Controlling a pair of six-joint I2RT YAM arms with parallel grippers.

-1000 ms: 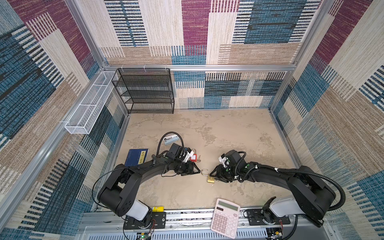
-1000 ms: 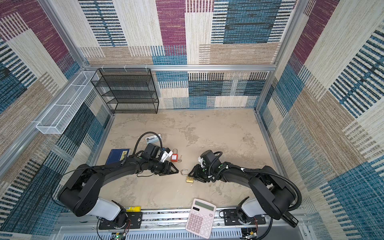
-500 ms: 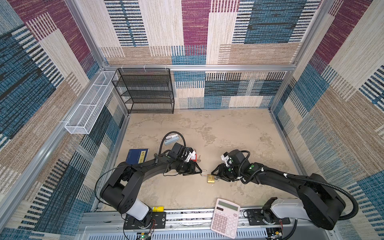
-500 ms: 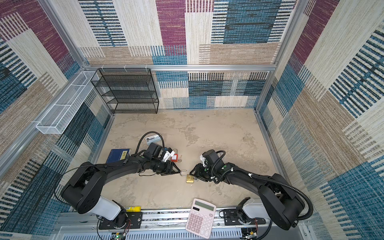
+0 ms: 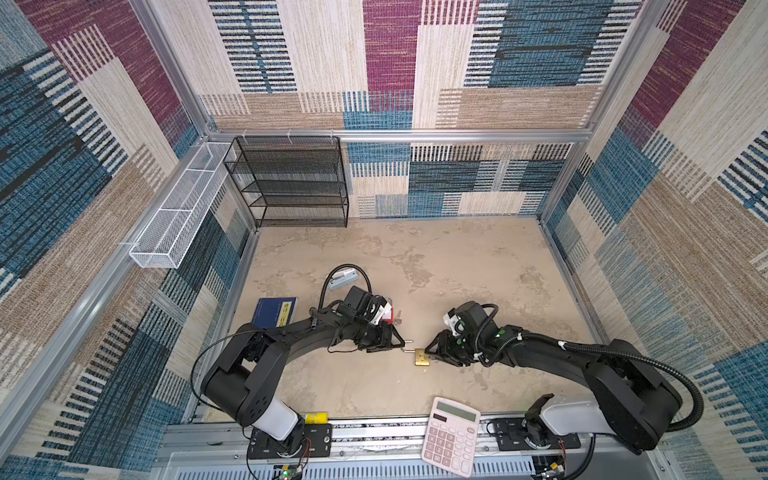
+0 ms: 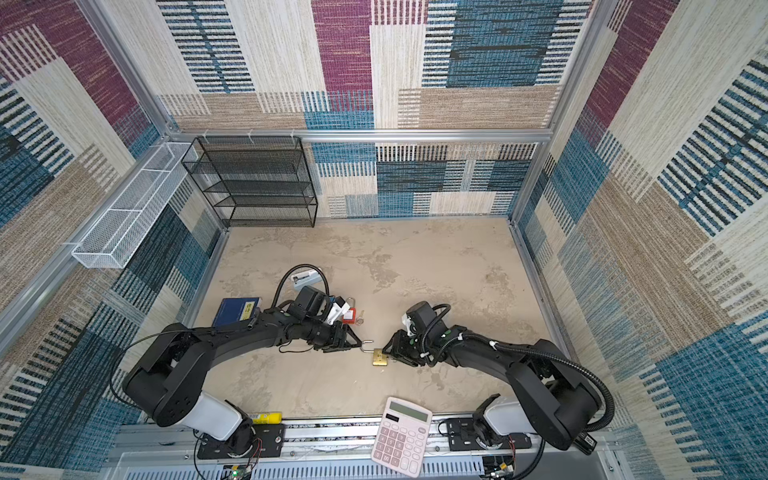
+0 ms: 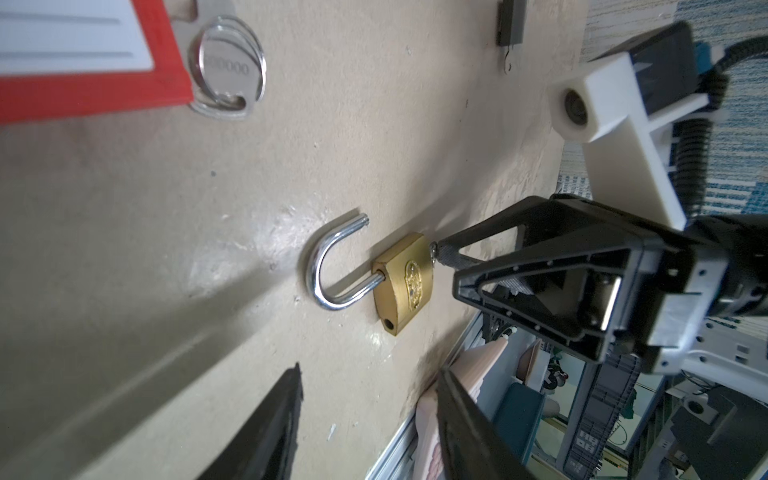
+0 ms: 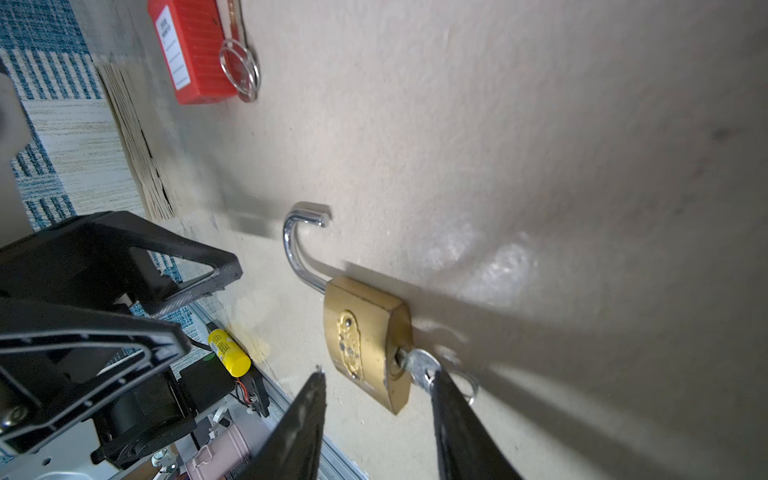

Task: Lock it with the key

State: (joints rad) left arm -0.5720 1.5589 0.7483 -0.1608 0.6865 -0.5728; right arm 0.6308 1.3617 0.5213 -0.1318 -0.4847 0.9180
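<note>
A brass padlock lies on the beige table, its steel shackle swung open. A silver key sits in the keyhole at the lock's bottom end. My right gripper is open and straddles that end, one finger touching the key's head. In the left wrist view its tips meet the padlock. My left gripper is open and empty, just short of the shackle.
A red padlock with a key ring lies behind my left gripper. A pink calculator lies on the front rail, a blue book at the left. A black mesh rack stands at the back left.
The right arm's elbow has shifted while its gripper stays at the lock. The left gripper and the padlock have barely moved.
</note>
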